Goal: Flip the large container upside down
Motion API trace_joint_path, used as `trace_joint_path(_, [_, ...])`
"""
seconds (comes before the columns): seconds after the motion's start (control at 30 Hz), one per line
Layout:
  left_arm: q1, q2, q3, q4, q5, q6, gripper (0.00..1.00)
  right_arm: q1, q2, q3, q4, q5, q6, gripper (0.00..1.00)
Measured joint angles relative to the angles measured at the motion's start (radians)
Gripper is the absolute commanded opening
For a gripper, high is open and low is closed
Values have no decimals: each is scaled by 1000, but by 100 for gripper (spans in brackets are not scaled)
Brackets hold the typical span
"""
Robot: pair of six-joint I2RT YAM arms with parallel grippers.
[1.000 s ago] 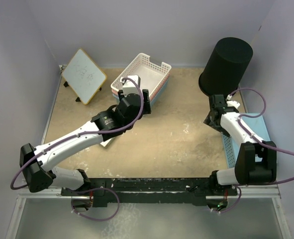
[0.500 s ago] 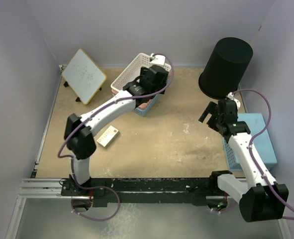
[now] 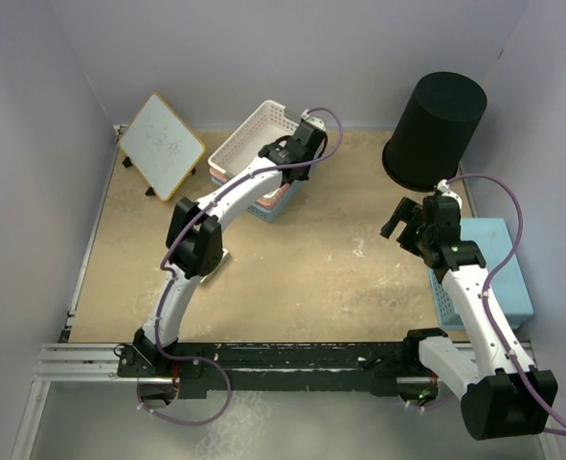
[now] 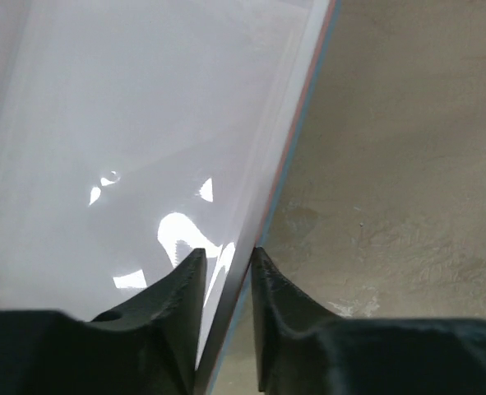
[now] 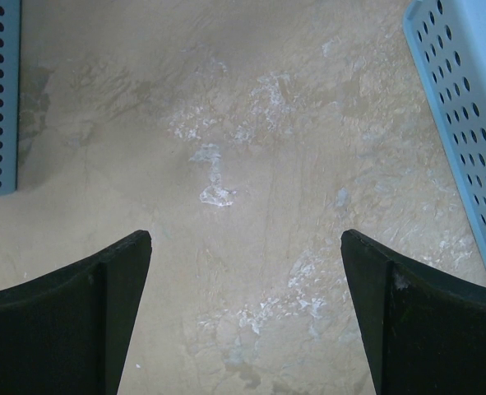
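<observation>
Top external view puts the large container (image 3: pixel 434 129) at about 1 o'clock on the table (image 3: pixel 340 278), close to the corner where the back wall and the right wall meet. Its wider end is toward the table and its narrower end is up. That leaves little room behind it or to its right, and open table only toward 7 and 8 o'clock. The right gripper (image 3: pixel 402 228) hangs near the container's lower edge at its 7 o'clock side, apart from it. In the right wrist view this gripper (image 5: pixel 244 239) is spread wide over bare tabletop, with the perforated wall of the blue basket (image 5: pixel 465 107) along the right edge. From above, that blue basket (image 3: pixel 498 264) lies at 3 o'clock, against the table's right edge. The left arm stretches far out to 12 o'clock, where the left gripper (image 3: pixel 308 132) meets the right end of the white basket (image 3: pixel 249 134), the top one of a stack. In the left wrist view the left gripper (image 4: pixel 226 271) is drawn close, pinching the white basket (image 4: pixel 103 123) at its rim. A whiteboard (image 3: pixel 163 146) leans at 10 o'clock. The middle of the table is bare.
</observation>
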Motion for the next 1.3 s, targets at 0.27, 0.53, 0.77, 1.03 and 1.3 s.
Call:
trace_joint_path(0.27, [1,-47,-31,-15,51,-3,0,0,12,0,1,-14,-4,99])
trace_joint_path(0.53, [1,-94,-32,-18,87,2,0,0,33,0,1,-32,-6,99])
trace_joint_path(0.77, [1,-107,-32,-26,95,2,0,0,26,0,0,-31,-6,99])
trace_joint_path(1.03, [0,-256,-32,-18,92,0,0,0,19,0,1,-32,-6,99])
trace_joint_path(1.3, [0,-398,-31,27,136,-23,0,0,19,4,-12,-24,-8,100])
